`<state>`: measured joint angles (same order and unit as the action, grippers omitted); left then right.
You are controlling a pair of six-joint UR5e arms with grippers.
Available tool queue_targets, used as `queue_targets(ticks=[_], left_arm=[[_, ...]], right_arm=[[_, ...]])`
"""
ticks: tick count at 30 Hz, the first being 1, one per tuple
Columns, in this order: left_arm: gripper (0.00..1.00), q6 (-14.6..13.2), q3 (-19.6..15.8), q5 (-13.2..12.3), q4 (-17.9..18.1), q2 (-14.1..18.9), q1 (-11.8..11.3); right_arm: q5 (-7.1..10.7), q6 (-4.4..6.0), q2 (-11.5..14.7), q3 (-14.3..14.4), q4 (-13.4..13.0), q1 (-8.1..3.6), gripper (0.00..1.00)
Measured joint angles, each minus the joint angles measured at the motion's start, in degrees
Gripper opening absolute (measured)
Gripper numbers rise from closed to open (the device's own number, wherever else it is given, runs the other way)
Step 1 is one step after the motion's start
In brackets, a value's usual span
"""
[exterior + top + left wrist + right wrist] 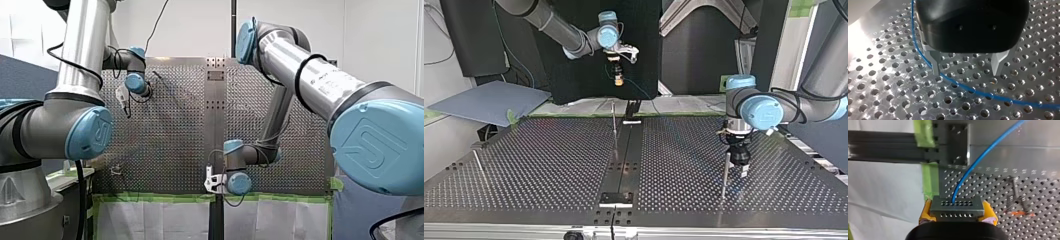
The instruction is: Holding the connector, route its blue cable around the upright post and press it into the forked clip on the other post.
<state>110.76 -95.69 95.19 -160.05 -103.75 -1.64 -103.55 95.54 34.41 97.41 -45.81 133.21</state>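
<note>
My right gripper (956,213) has its yellow pads (926,212) closed on the two ends of the connector (957,206), a grey block with rows of small holes. It holds the connector in the air above the middle of the table's (549,165) edge nearest the arm bases, by the green tape (928,177). The blue cable (978,162) leaves the connector's face and arcs away over the perforated surface. My left gripper (966,66) hangs low toward the table's corner at the front view's far left, its metal fingers (935,62) spread wide with nothing between them. The cable runs low over the table there, passing close by one finger and curving on ahead of both. In the top view a thin upright post (725,175) stands just beside this gripper, and a second post (614,120) rises near the dark centre strip (626,150).
</note>
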Motion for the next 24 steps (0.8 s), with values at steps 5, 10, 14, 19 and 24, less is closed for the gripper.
queue_targets(ticks=[5, 10, 14, 19, 24], left_arm=[[1.00, -0.02, 0.00, 0.11, -0.02, 0.00, 0.01], [1.00, -0.02, 0.01, 0.12, -0.08, 0.01, 0.02], [1.00, -0.02, 0.00, 0.17, -0.09, 0.01, 0.03], [1.00, -0.02, 0.00, 0.20, -0.09, 0.01, 0.03], [1.00, -0.02, 0.00, 0.21, -0.09, 0.01, 0.05]], right_arm=[[-0.34, -0.13, -0.89, 0.67, -1.77, -0.28, 0.00], [-0.56, -0.18, -1.27, 0.84, -2.20, -0.44, 0.00], [-1.09, -0.23, -2.53, 0.97, -3.35, -1.68, 0.00], [-0.90, -0.36, -5.14, 1.01, -5.94, -4.29, 0.00], [0.43, -0.84, -7.78, 1.03, -8.57, -6.93, 0.00]])
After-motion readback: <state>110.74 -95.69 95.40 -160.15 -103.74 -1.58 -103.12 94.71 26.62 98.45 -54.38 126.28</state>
